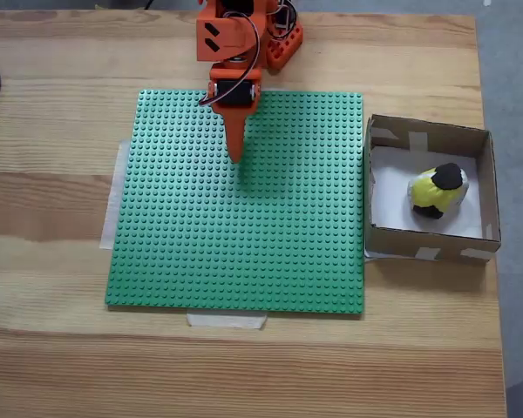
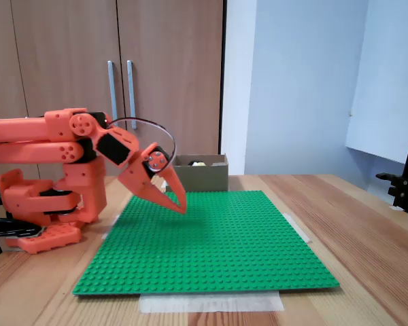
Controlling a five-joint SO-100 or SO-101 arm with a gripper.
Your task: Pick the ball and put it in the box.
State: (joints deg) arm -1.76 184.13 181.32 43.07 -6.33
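Claw point(image 1: 236, 155) pressed together above green baseplate point(image 1: 244, 235); ball point(image 1: 438, 191) inside box point(image 1: 429, 246).

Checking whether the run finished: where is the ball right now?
In a fixed view the ball lies inside the box, right of the green baseplate.

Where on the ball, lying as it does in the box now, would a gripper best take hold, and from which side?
Probably from straight above, fingers closing across the ball's yellow middle. It lies inside the box, toward the right wall in the fixed view from above, and the walls block a sideways approach. The gripper hangs shut and empty over the green baseplate.
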